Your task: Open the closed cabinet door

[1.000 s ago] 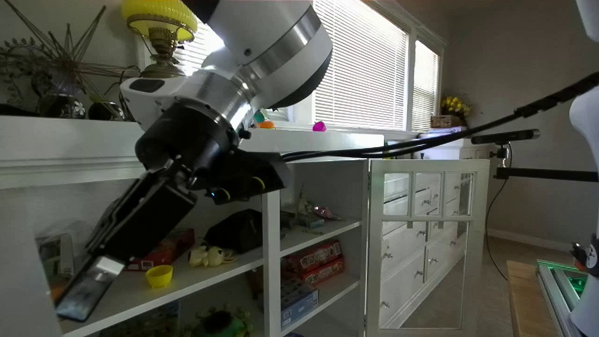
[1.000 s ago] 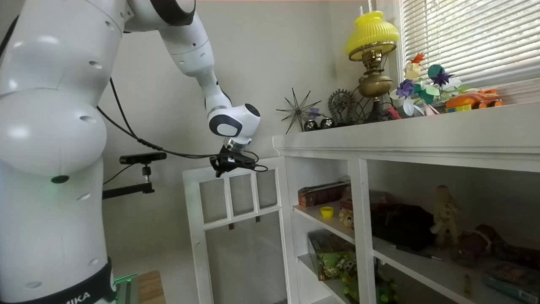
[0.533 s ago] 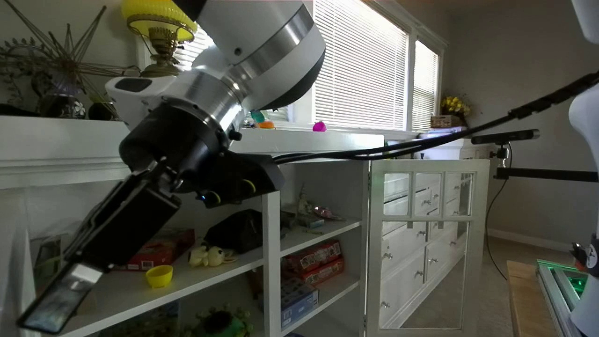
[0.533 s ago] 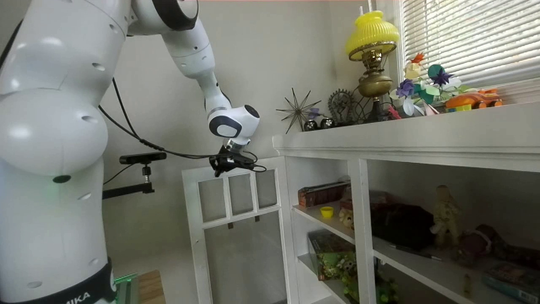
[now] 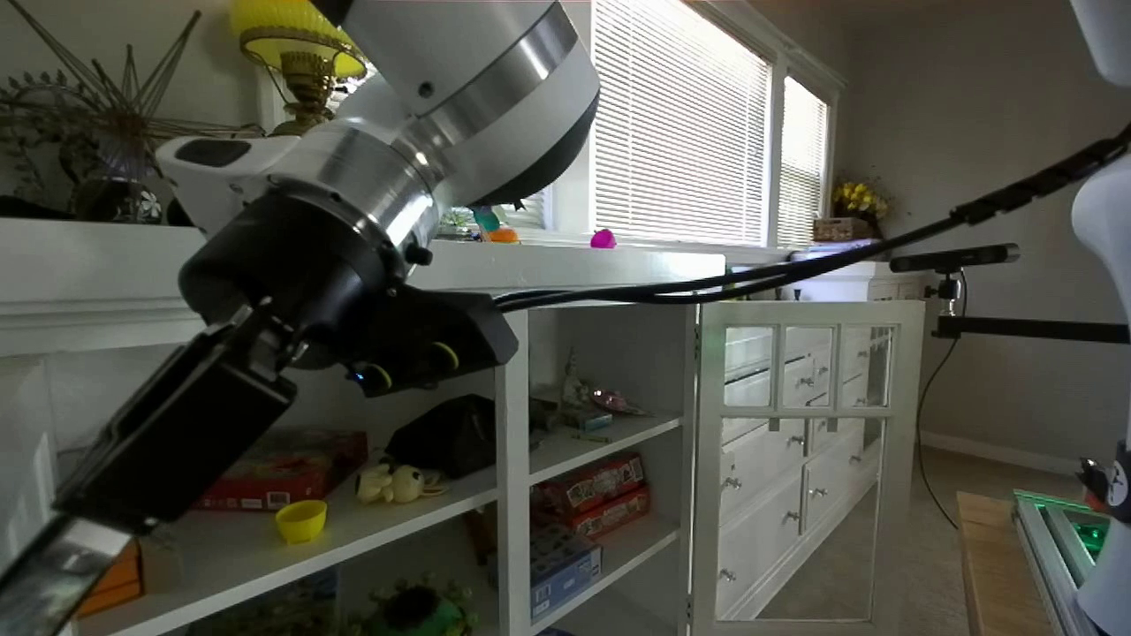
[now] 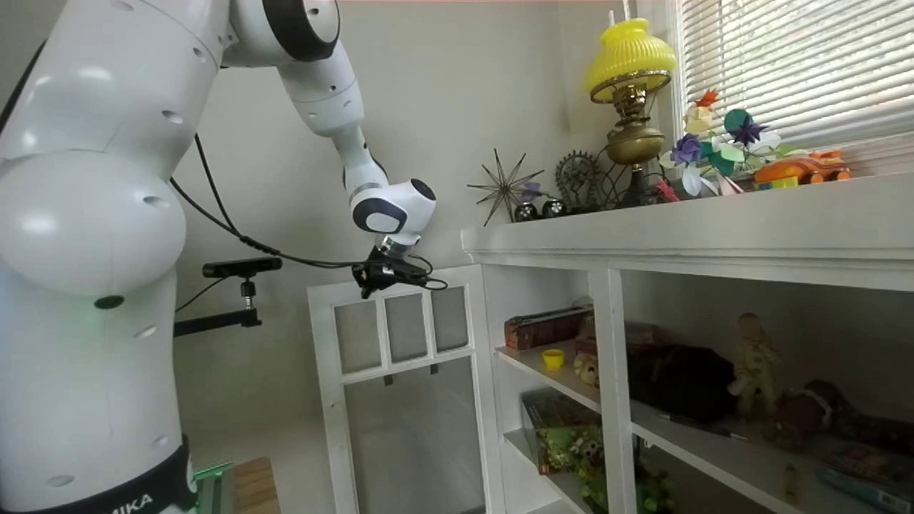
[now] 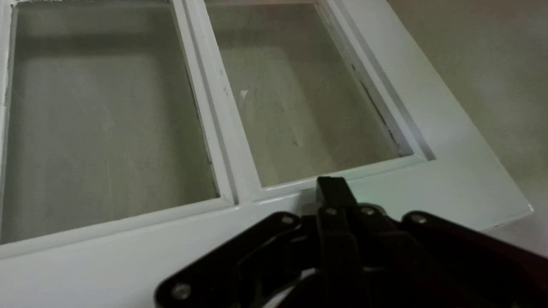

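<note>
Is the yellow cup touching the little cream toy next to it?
Apart. In an exterior view, a strip of shelf shows between the yellow cup and the cream toy.

Gripper [image 7: 338,190]: in the wrist view, dark body cut by the lower edge. In an exterior view, the cabinet door [image 6: 409,366] has part of its top rail covered by the gripper and its foot, below the gripper, cut off; contact between the two cannot be told. In an exterior view, the fingers [image 5: 62,574] are cut at the lower left, tips out of sight. Just beside them, an orange object [image 5: 124,579] is partly covered; a red box [image 5: 305,477] has its end toward the gripper hidden. Above the gripper, a lamp [image 5: 300,66] is cropped by the upper edge. Well apart from the gripper, a black shape [image 5: 446,437] is too dark to identify.
</note>
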Robot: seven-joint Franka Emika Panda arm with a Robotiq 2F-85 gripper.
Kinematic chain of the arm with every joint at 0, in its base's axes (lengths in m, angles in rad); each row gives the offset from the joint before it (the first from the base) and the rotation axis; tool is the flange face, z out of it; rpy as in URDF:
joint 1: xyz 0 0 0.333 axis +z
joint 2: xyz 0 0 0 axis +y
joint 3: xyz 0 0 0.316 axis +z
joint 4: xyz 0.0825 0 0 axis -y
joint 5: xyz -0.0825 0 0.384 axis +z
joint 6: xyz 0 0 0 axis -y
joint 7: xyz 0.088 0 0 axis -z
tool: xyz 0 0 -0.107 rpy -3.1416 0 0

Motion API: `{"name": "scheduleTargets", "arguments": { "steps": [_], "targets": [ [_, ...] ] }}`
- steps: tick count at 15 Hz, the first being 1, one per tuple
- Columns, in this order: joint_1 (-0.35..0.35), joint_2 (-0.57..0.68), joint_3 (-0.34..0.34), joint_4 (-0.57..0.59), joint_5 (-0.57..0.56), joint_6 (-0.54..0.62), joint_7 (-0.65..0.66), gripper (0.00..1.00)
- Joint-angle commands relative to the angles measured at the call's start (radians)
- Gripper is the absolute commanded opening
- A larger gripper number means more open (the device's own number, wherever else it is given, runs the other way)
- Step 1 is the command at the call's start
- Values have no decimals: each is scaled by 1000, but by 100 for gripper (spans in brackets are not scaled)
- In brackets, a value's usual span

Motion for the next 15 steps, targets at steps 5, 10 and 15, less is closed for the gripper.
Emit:
{"name": "scheduleTargets", "arguments": {
  "steps": [5, 10, 15],
  "targets": [
    [14, -63, -25, -44, -205, 38, 169, 0],
    [-40, -241, -81, -178, -510, 9, 425, 0],
    [-129, -470, -121, -265, -749, -206, 583, 0]
  ]
}}
